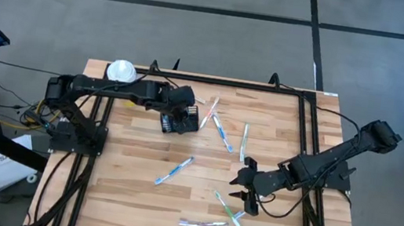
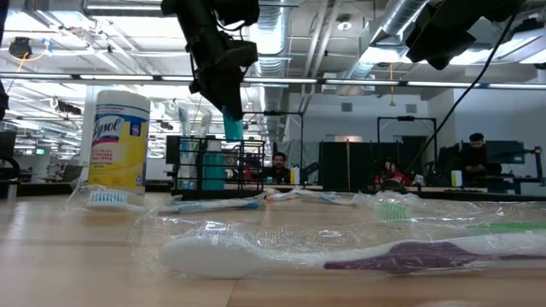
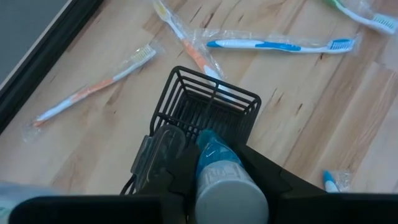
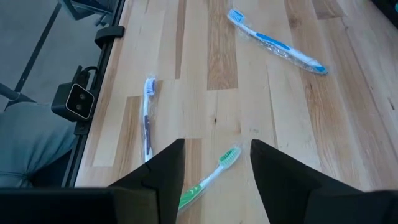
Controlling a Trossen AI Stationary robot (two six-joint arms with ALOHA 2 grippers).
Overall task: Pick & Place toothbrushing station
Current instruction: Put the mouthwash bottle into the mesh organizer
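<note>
Placement step: left tool (image 3: 214, 180) clamped on teal tube (image 3: 217, 168), directly above caddy (image 3: 211, 106); next, lower and release. Right tool (image 4: 214, 168) apart, idle.

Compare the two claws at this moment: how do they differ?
The left claw is shut on a teal toothpaste tube above the black mesh caddy; the right claw is open and empty over a green toothbrush. Left is at the table's far side, right near the front. Both hang above the table.
</note>
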